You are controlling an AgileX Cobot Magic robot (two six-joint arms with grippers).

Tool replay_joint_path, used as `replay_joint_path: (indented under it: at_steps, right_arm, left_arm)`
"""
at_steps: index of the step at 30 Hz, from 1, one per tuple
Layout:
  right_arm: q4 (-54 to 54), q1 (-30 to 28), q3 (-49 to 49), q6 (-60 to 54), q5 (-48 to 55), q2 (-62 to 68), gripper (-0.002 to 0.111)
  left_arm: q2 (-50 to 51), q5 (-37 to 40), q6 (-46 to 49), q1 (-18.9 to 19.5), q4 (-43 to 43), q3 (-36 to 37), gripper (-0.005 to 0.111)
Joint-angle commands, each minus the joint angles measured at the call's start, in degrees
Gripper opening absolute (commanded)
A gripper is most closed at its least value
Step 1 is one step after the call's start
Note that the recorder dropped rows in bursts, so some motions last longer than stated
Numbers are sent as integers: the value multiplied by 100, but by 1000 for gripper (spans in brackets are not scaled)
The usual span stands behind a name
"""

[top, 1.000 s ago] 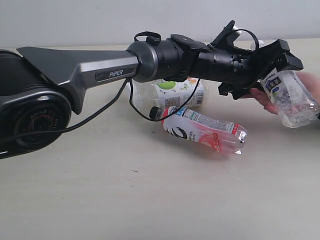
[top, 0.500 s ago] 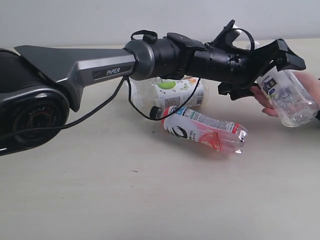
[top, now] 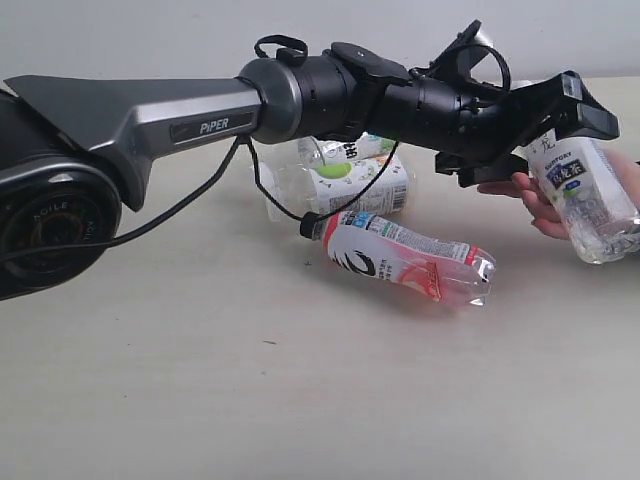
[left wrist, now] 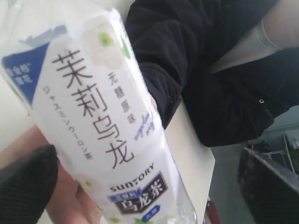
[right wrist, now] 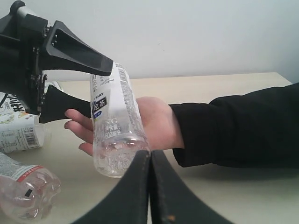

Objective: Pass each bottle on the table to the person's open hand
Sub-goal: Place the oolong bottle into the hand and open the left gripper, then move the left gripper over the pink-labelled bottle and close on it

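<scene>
My left gripper (top: 567, 151) reaches far to the right and stands open around the upper part of a white-labelled bottle (top: 590, 195). That bottle rests in the person's open hand (top: 535, 205), base tilted down. In the left wrist view the bottle (left wrist: 103, 126) fills much of the frame, and skin shows between it and one black pad (left wrist: 25, 182). The pink-red bottle (top: 410, 260) lies on the table (top: 300, 400). Two green-spotted bottles (top: 350, 185) lie behind it. My right gripper (right wrist: 150, 153) is shut on nothing, well above the table.
The person's dark sleeve (right wrist: 233, 126) stretches in from the right over the table. The left arm's grey link (top: 150, 115) and its black cable (top: 270, 205) hang above the lying bottles. A pale wall (top: 150, 40) closes the back.
The left arm has risen a little and its fingers have drawn off the bottle's label. The bottle has settled slightly lower in the hand. The lying bottles have not moved.
</scene>
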Motion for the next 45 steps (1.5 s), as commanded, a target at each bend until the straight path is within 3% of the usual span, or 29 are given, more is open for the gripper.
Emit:
replay_joint_path:
  at_steps: [1,11,17,20,26,31,39,45]
  right_arm:
    - [-36,-27,24,-44,-53,-26,0]
    - [-36,-27,24,-44,-53,-26,0]
    - [-36,-27,24,-44,-53,-26,0]
    - [-36,-27,24,-44,-41,-26,0]
    - [-36,-27,24,-44,-41,-26,0]
    - [-36,-27,24,-44,-41,-26,0]
    - [-36,-27,24,-44,-41,-26,0]
    - [-36,-27,24,-44,-41,-26,0]
  left_arm:
    - [-106,290,-34,147,72,-40,101]
    - [-106,1485,-153,622,223,-40,101]
    - [-232,1802,-327,800,936,-40,95]
    - [-382,1816,-556,813,1540,-40,74]
    - [-794,2182,-577,813,2484,-40,2]
    - [-1111,2525,-854,759,3453,-40,0]
    - [-1545,2755,-1653,89,7194,-26,0]
    - [-1582,3117,-1075,-430,7860,-26,0]
